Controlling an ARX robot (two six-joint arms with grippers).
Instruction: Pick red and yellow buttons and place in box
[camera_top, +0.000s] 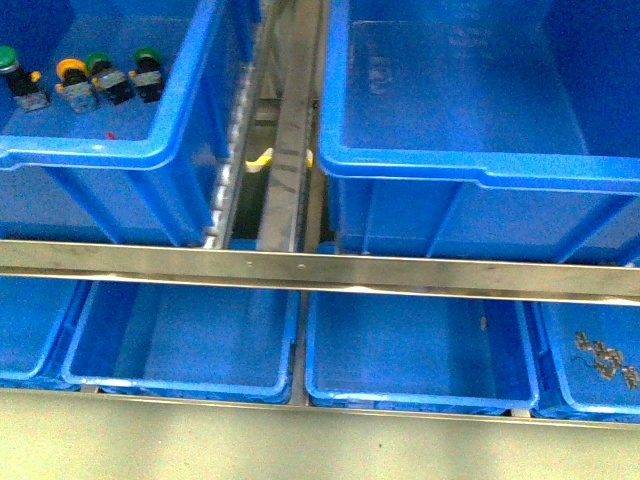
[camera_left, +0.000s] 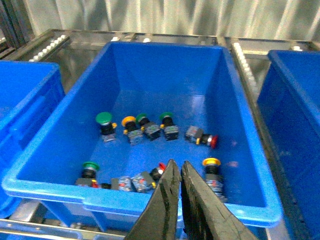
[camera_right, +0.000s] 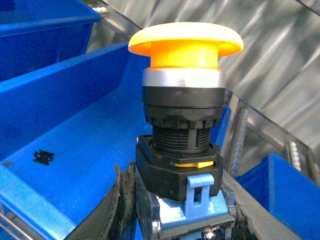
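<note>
My right gripper (camera_right: 177, 202) is shut on a yellow button (camera_right: 182, 95). It stands upright between the fingers, its cap up, above the floor of a blue box (camera_right: 60, 95). In the front view the big box (camera_top: 480, 172) at the right looks empty, and neither arm shows there. My left gripper (camera_left: 176, 169) is shut on nothing, over the near wall of the left crate (camera_left: 55, 186). In that crate lie a red button (camera_left: 209, 140), a second red one (camera_left: 161, 168) beside the fingertips, and yellow buttons (camera_left: 211, 165) (camera_left: 128, 122).
Green-capped buttons (camera_left: 104, 120) lie among the others; the same crate (camera_top: 90, 150) shows at the front view's top left. A small black piece (camera_right: 43, 156) lies on the box floor. A steel rail (camera_top: 300, 268) crosses above shallow blue trays (camera_top: 190, 350).
</note>
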